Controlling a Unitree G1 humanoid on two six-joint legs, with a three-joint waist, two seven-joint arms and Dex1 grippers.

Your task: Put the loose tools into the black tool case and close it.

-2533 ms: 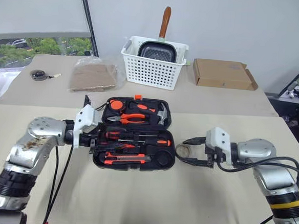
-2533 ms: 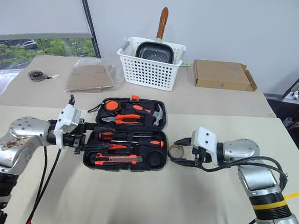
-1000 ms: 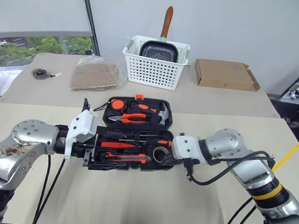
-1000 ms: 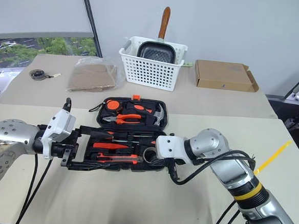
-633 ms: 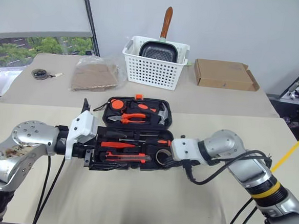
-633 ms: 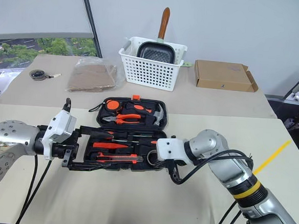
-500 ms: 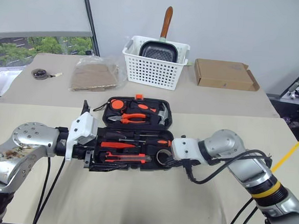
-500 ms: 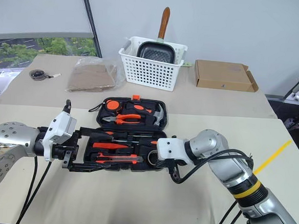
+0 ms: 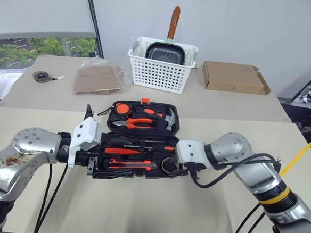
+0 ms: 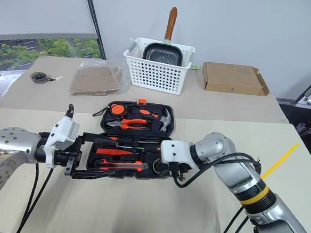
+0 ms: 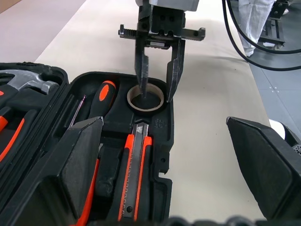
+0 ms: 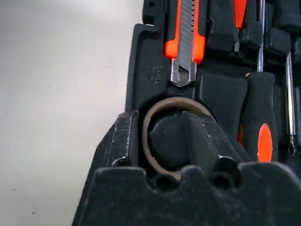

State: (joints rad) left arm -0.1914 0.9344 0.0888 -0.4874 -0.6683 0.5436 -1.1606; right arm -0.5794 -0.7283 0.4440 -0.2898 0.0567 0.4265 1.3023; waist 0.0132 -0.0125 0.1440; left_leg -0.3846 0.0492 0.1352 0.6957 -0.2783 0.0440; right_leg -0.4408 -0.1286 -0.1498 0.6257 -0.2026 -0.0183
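In the near tray of the flat black plastic tool case [image 9: 141,142], lying open on the beige table [image 9: 138,211]: small grey-brown tape roll [image 11: 146,99] seated in its round slot.
Right gripper [image 11: 157,96] straddles the roll's wall, fingers parted, one inside, one outside. Left gripper [image 9: 92,163], jaws wide, empty, at the case's left end. Orange-black utility knife [image 11: 135,176] and screwdrivers lie slotted alongside. Beyond, white plastic basket [image 9: 159,72].

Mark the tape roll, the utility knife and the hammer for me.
Tape roll [image 11: 146,100]: left wrist view, on its brown ring wall.
Utility knife [image 11: 135,173]: left wrist view, on its orange body in the case slot.
Hammer [image 9: 170,117]: left eye view, on its silver head in the lid.
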